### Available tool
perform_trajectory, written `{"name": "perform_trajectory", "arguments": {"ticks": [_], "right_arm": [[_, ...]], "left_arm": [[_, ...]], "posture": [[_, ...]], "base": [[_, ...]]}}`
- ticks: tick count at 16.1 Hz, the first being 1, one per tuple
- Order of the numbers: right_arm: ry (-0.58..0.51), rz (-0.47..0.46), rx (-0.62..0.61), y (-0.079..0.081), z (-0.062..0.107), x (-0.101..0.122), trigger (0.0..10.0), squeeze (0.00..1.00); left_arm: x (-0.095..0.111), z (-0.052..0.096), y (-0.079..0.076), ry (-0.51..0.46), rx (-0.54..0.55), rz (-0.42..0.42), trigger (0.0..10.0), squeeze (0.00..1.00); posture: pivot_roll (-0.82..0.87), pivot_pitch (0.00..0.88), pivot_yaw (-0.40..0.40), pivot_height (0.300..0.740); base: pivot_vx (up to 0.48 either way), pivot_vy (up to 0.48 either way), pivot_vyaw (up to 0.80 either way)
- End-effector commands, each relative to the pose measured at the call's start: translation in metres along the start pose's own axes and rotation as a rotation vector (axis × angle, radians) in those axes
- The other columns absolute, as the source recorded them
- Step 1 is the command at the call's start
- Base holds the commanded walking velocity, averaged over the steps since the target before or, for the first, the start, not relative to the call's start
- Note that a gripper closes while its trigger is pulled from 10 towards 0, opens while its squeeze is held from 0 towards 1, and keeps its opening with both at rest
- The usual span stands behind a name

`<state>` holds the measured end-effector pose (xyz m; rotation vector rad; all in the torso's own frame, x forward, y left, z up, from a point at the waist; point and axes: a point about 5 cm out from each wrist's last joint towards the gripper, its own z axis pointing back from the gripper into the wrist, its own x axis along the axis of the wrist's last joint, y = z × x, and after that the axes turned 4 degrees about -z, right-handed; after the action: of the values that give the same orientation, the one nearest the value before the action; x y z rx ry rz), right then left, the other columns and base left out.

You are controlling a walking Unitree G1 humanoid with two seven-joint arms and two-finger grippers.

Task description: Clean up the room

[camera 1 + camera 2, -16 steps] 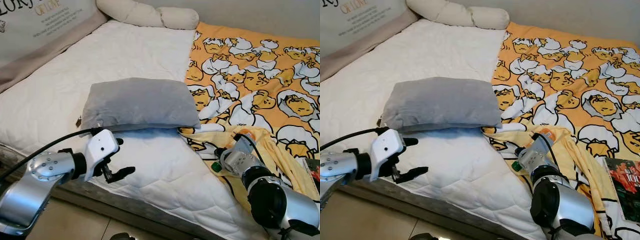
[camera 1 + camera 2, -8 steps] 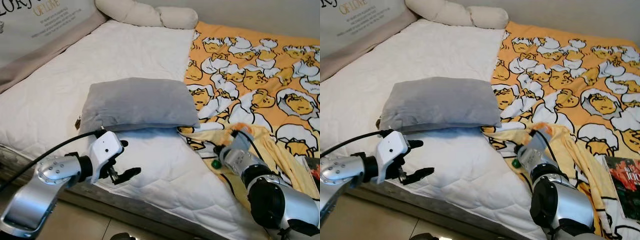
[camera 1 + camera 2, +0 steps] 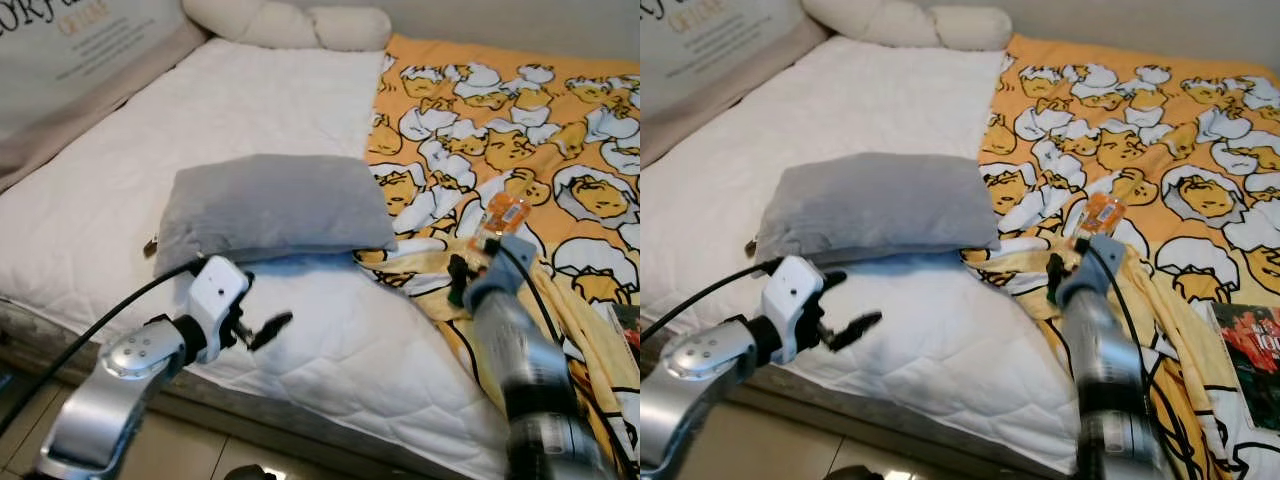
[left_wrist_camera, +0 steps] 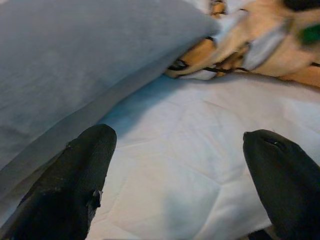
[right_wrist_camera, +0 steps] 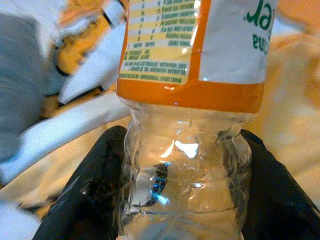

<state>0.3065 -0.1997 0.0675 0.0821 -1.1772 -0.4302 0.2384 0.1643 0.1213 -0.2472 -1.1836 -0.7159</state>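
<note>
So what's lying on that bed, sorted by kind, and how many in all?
Pillows: 2, a grey one and a cream one
Blankets: 1, the orange one
Bottles: 1, the bottle in the right gripper
Books: 1, the book
Total: 5

Clear plastic bottle (image 5: 185, 125), orange label, held raised above yellow blanket (image 3: 520, 140)

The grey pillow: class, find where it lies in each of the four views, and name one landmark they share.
Left eye view: grey pillow, centre-left on the white mattress.
Right eye view: centre-left.
Left wrist view: beyond the left gripper, above its fingers.
Right wrist view: blurred grey at one edge.
Shared landmark: the orange cartoon blanket.
</note>
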Motion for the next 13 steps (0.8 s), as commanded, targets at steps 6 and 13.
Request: {"name": "perform_trajectory", "arguments": {"ticks": [6,13], "right_arm": [[0.044,0.072,-0.033,0.001,0.021,-0.014,10.0,0.00],[0.279,0.110,-0.153,-0.014,-0.010,-0.035,10.0,0.00]], "left_arm": [[-0.004,0.000,-0.001,0.021,0.102,0.026,10.0,0.00],[-0.006,-0.001,0.002,0.062,0.084,-0.035,10.0,0.00]], "posture": [[-0.05,0.000,0.019,0.740],[-0.05,0.000,0.033,0.740]], "base": [[0.000,0.000,0.00],[0.000,0.000,0.00]]}}
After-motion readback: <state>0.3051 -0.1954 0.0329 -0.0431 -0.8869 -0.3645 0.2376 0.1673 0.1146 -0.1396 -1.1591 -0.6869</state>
